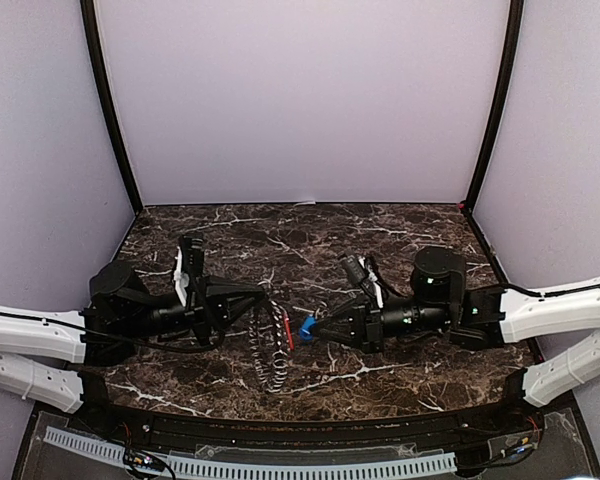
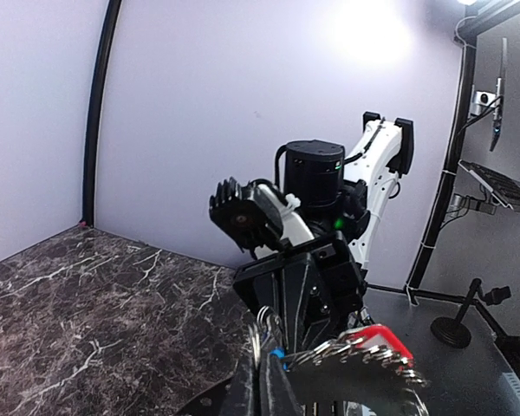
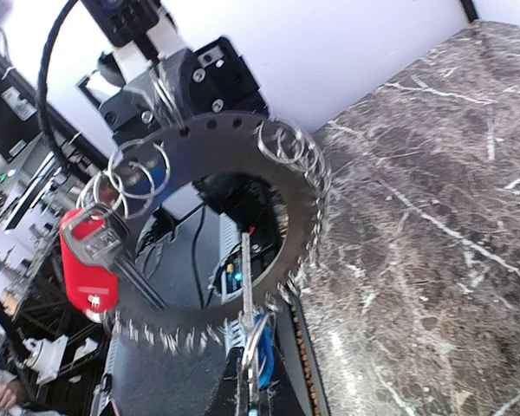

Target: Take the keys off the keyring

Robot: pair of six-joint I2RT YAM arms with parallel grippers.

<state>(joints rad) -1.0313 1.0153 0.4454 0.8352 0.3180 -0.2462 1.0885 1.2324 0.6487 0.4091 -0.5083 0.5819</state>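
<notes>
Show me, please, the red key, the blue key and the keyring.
red key [image 3: 88, 260], right wrist view, on its red plastic head.
blue key [image 1: 306, 325], top external view, on its blue head.
keyring [image 3: 225, 146], right wrist view, on the flat upper arc.

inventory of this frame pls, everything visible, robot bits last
keyring: 1, grey metal with a toothed edge, held in the air between the two grippers
split rings: many, silver, hooked through holes around the keyring
red key: 1, red head, hanging on the keyring
blue key: 1, blue head, mostly hidden, at the tip of the right gripper
table: 1, dark marble with white veins
walls: pale lilac, around the back and sides of the table
slotted strip: 1, light grey, along the near edge
left gripper: 1, black, shut on the keyring
right gripper: 1, black, shut on the blue key
arms: 2, white and black, reaching in from each side
</notes>
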